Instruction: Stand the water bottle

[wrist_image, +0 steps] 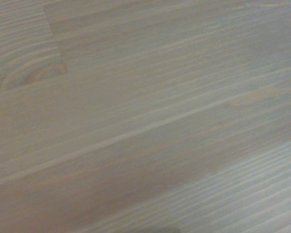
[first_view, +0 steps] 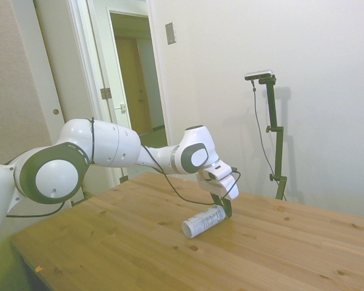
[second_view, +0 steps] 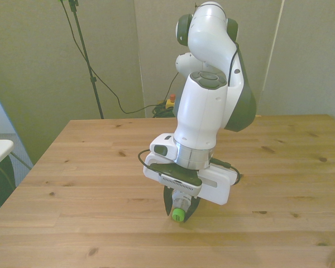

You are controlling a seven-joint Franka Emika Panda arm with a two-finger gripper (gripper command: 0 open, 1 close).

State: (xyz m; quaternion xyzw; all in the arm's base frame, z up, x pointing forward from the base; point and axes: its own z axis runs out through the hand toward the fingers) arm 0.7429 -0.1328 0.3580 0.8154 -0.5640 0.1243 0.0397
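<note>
Gripper (second_view: pixel 181 207) clamped on water bottle (first_view: pixel 204 221) near its neck, bottle lying flat on table (second_view: pixel 89 167); 2 thin fingers w/ off-center hold, bottle could swivel or slip when tipped up.

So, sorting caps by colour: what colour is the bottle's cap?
Green cap, clearest in the front view.

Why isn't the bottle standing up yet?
The bottle is lying on its side on the table, its green cap pointing sideways. The claw straddles its cap end; whether it is gripping, cannot tell.
</note>
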